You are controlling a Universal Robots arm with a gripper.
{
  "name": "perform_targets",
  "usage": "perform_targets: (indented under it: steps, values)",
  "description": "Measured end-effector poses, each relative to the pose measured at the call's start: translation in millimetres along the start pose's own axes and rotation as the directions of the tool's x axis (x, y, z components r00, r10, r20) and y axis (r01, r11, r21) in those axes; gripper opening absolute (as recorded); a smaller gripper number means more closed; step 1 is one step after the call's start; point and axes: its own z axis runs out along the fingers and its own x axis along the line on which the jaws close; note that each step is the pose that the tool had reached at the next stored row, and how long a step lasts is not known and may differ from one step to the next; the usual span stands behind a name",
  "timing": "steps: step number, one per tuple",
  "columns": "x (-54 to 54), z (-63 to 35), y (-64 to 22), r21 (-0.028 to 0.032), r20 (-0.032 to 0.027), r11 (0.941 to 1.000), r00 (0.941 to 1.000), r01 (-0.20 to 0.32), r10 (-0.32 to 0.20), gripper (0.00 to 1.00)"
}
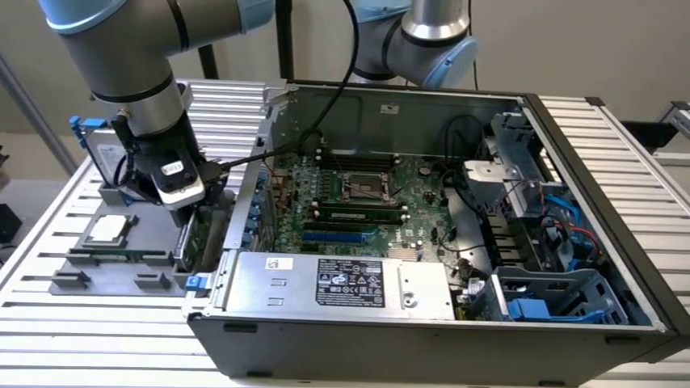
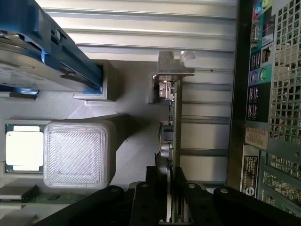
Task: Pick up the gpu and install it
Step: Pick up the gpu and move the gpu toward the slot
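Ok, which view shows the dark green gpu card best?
The wrist view: the dark green gpu card with its grey metal end bracket is seen edge-on, close. In the exterior view it is a sliver partly hidden below the arm, beside the grey computer case.

down low at the exterior view's left: hand (image 1: 194, 212) right on the gpu (image 1: 186, 241), standing on edge in the grey holder (image 1: 108, 279) on the slatted bench (image 1: 65, 323), just beside the open computer case (image 1: 431, 339). silver cpu chip (image 1: 111, 229) lying flat close by.
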Motion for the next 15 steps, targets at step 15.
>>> perform_targets:
  steps: [15]
  values:
    - [-0.4, -19.3, 0.7, 0.0001, -0.0001, 1.0000, 1.0000, 0.000, 0.000, 0.00]
